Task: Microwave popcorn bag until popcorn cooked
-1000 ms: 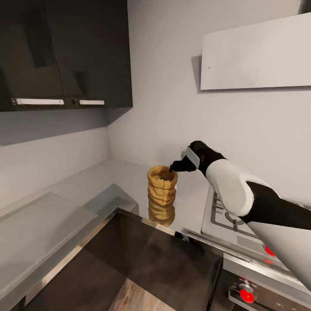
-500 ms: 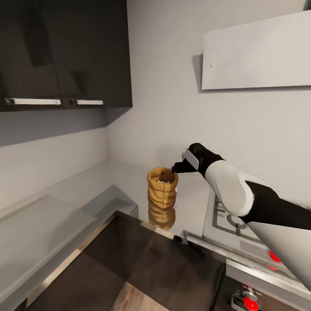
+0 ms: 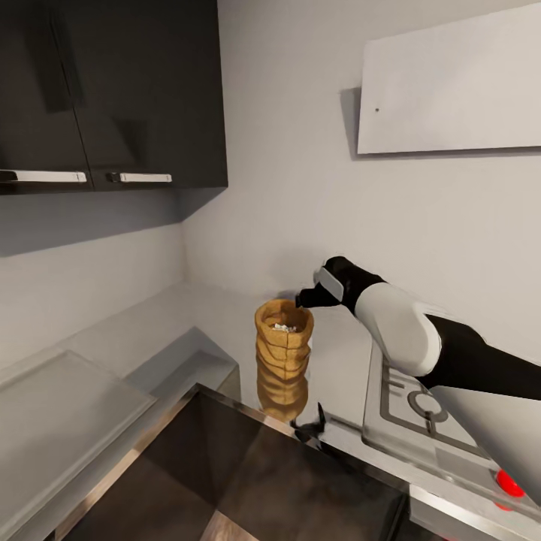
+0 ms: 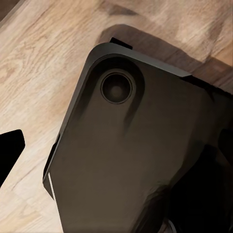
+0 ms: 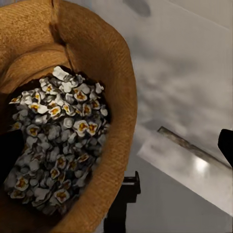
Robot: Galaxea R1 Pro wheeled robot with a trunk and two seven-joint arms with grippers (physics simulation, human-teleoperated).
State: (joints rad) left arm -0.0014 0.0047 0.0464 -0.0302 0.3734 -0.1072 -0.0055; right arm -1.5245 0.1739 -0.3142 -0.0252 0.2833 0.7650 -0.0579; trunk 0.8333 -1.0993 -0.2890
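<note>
The right gripper (image 3: 303,298) is hovering at the far right rim of the popcorn bag (image 3: 283,343), as before; its opening cannot be told. The bag is standing on the countertop (image 3: 218,315).

The popcorn bag (image 3: 283,347) is tan-brown with darker creases banding its sides; the kernels (image 5: 53,145) inside it are white with yellow-orange centres (greyer where shaded); the countertop (image 3: 150,330) is pale glossy grey, mirroring the bag in a duller brown; the wall cabinets (image 3: 113,90) are glossy black with silver handles (image 3: 139,178); the wall (image 3: 300,165) is light grey; the hood panel (image 3: 451,90) is near-white; the right arm (image 3: 421,342) is white and black; the hob (image 3: 428,421) is silver-grey, with a red knob (image 3: 509,483); the floor (image 4: 43,63) is light wood-grain.
</note>
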